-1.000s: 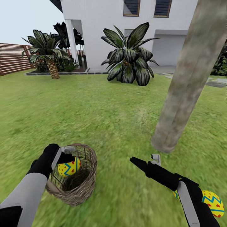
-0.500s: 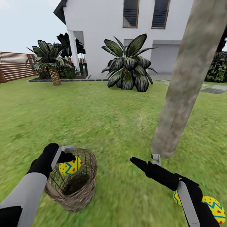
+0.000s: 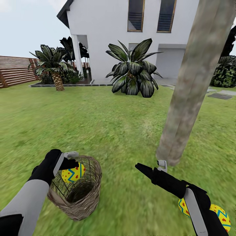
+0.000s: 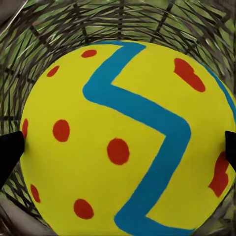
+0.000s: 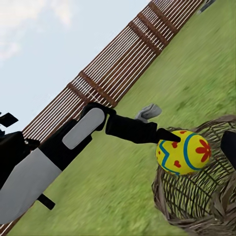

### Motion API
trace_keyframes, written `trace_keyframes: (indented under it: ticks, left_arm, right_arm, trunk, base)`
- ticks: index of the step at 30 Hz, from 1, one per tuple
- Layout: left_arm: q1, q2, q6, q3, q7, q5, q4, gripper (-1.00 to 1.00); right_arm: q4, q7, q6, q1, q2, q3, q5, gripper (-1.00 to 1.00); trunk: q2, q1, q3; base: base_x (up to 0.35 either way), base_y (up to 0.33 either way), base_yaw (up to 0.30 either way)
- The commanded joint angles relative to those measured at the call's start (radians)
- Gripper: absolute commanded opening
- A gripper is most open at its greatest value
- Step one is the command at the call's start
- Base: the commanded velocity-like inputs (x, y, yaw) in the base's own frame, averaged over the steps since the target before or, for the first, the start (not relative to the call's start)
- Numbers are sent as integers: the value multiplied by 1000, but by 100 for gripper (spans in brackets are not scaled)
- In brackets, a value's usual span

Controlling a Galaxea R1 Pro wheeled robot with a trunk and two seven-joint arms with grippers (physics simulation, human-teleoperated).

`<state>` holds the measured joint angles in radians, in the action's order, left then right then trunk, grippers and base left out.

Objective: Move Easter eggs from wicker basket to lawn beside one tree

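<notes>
My left gripper (image 3: 70, 164) is shut on a yellow Easter egg (image 3: 72, 172) with red dots and a blue zigzag, holding it just over the mouth of the wicker basket (image 3: 78, 196). Up close, the egg (image 4: 128, 137) sits between the black fingertips (image 4: 10, 153) with basket weave behind it. A second egg (image 3: 220, 214) lies on the lawn (image 3: 108, 124) at the lower right, partly behind my right arm. My right gripper (image 3: 151, 165) is open and holds nothing, low over the grass near the foot of the tree (image 3: 186, 98). The third egg lies beside the second, also partly behind my right arm.
A big dark-leaved bush (image 3: 132, 70) and a short palm (image 3: 54, 67) stand before the white house (image 3: 105, 29). A brown slat fence (image 3: 14, 70) runs at the left. Grey paving stones (image 3: 219, 95) lie at the right. The right wrist view shows my left arm, egg (image 5: 184, 152) and basket (image 5: 196, 201).
The whole picture has slid down a little, so the camera moved. Both arms keep their places, and the held egg stands slightly higher over the basket's rim.
</notes>
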<state>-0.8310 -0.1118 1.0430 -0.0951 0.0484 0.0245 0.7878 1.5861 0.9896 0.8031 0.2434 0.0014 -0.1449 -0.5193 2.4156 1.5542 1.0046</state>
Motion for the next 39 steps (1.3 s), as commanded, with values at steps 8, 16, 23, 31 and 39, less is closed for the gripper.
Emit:
trace_keyframes:
  ticks: [8,16,23,31,39]
  left_arm:
    - [1,1,4,-1,2,-1,8,-100]
    - [2,1,4,5,2,3,11,-100]
    - [7,2,4,8,2,3,94,-100]
    - [9,5,4,7,2,1,324,-100]
    - [17,11,4,10,2,-4,482,-100]
  right_arm:
    - [0,1,5,1,0,-1,-2,100]
    - [0,1,5,1,0,-1,-2,100]
    - [0,1,4,1,0,-1,-2,100]
    - [0,1,4,1,0,-1,-2,100]
    - [0,1,2,1,0,0,-2,100]
  trunk:
    - [-56,-31,-24]
    - [-112,-62,-49]
    - [-161,-89,-71]
    - [-217,-119,-96]
    - [-231,-127,-103]
  base:
    - [-114,-14,0]
    - [-151,-1,0]
    - [-110,0,0]
    - [-4,0,0]
    - [0,0,-2]
